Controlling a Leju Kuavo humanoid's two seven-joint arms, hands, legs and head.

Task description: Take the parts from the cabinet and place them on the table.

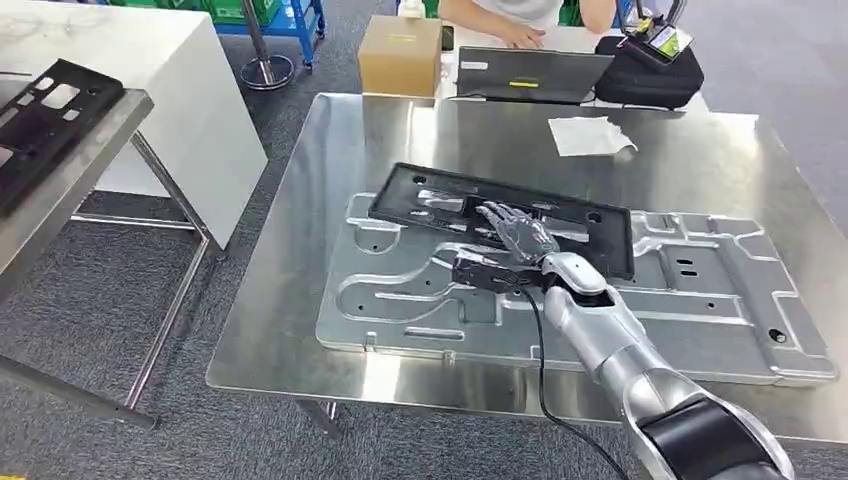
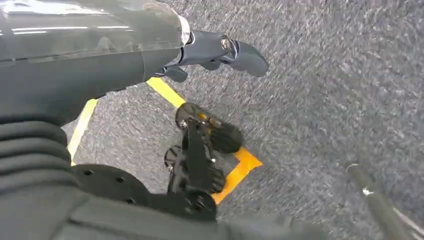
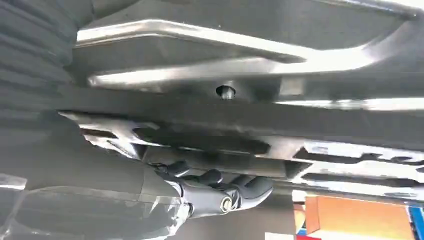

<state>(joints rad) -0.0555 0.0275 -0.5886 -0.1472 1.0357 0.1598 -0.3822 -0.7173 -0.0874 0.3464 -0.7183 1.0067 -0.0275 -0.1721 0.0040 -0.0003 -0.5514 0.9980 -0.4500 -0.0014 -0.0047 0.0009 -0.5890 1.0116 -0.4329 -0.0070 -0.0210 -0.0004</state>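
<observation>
On the steel table [image 1: 300, 300], right hand [image 1: 515, 232] — fingers spread — rests on black frame [image 1: 420, 195].

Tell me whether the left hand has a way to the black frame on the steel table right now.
Probably not: the left hand hangs low over the carpet, while the right hand rests on the black frame.
</observation>
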